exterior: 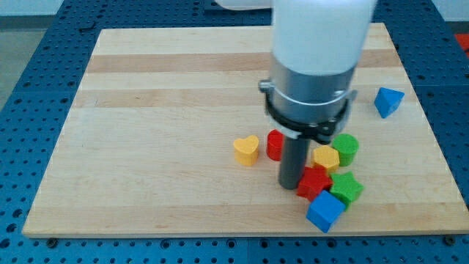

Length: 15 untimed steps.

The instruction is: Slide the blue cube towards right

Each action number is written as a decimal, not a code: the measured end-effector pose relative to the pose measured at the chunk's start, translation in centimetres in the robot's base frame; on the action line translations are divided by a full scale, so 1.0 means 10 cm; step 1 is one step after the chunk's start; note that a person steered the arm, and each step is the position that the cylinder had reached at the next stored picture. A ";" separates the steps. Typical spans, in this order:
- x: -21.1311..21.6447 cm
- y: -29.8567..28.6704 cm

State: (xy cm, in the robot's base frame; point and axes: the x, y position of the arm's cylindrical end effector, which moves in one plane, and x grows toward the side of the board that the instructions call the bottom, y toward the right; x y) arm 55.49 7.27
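1. My tip (291, 186) sits on the wooden board (161, 147), touching the left edge of the red star block (314, 182); a plain rod, so no fingers to open or close.
2. Taking the red star as landmark: the blue cube (325, 211) lies just below it, toward the view's bottom right, near the board's lower edge.
3. The green star block (346, 188) touches the red star's right side.
4. The yellow hexagon block (326, 158) sits just above it, the green cylinder (346, 147) further up-right.
5. The red cylinder (275, 144) (half hidden by the rod) and the yellow heart block (247, 149) lie up-left.
6. A blue triangular block (388, 101) stands well apart, far up-right.
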 end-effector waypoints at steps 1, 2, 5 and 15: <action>0.00 0.13; 0.00 -0.19; 0.58 -1.26; 0.64 0.74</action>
